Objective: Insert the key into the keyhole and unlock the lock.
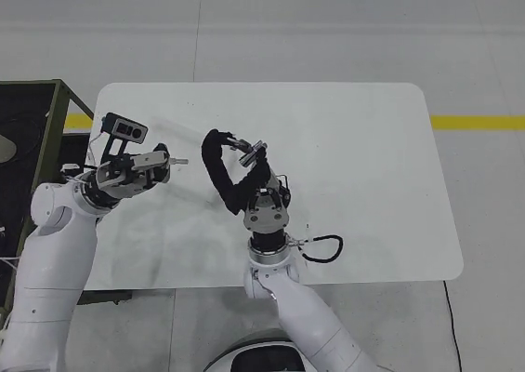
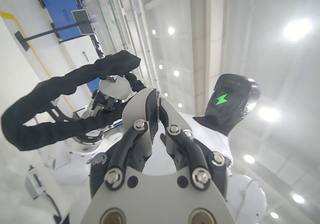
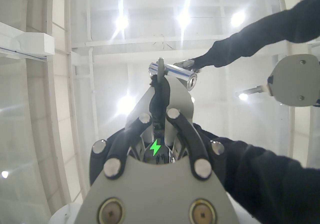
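Top view: the left gripper [image 1: 162, 160], jaws closed on the key [image 1: 179, 161], sits to the robot's left of the lock cylinder [image 1: 249, 146]. The right gripper [image 1: 261, 175] holds the cylinder up by its black-sleeved cable [image 1: 214, 166], and the key shank points toward the cylinder, near but apart, so the left arm likely closes the gap. Left wrist view: the pads [image 2: 151, 107] meet on a thin metal edge, with the blade foreshortened and hard to make out. Right wrist view: the jaws pinch the cable just beside the cylinder and the keyhole [image 3: 192, 82] faces the key tip roughly along the shank's axis, though blade-to-slot orientation cannot be read.
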